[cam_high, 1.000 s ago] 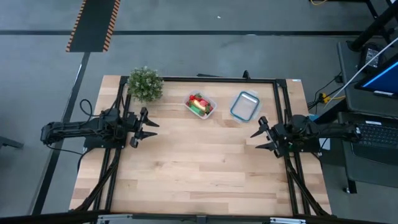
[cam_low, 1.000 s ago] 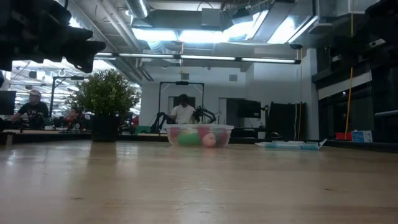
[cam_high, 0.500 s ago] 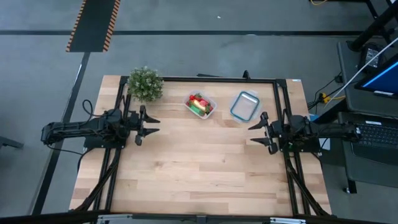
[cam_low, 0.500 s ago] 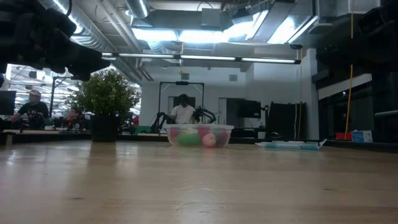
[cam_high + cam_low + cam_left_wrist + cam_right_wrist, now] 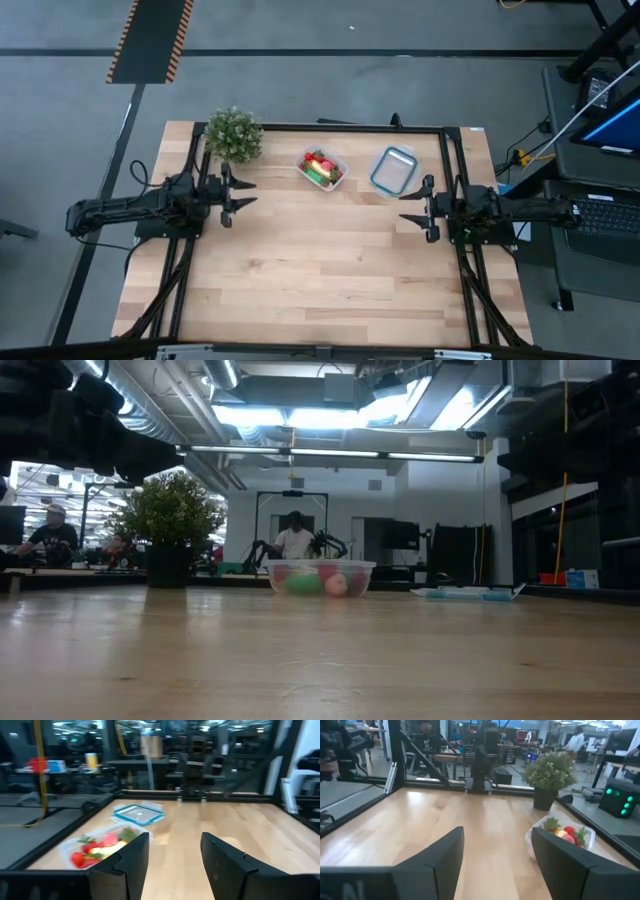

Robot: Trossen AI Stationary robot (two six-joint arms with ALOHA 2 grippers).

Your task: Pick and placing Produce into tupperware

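The clear tupperware point(image 5: 322, 168) stands at the far middle of the table, its flat bottom on the wood. It holds the produce point(image 5: 100, 849): red pieces, a yellow one and green ones. It also shows in the low view point(image 5: 320, 577) and the right wrist view point(image 5: 563, 837). My left gripper point(image 5: 241, 194) hovers open at the table's left edge, pointing level toward the right. My right gripper point(image 5: 406, 209) hovers open at the right edge, pointing level toward the left. Neither has anything between its fingers.
A clear blue-rimmed lid point(image 5: 393, 170) lies flat to the right of the tupperware. A bushy potted plant point(image 5: 233, 135) stands at the far left corner. Black frame rails run along the table's left, right and far sides. People sit in the room beyond.
Both grippers have stayed in place and swung at the wrist. The left gripper's fingertips have turned from slanting toward the near edge to pointing across the table. The right gripper's fingertips have swung toward the far edge and now point straight left. Nothing on the table has moved.
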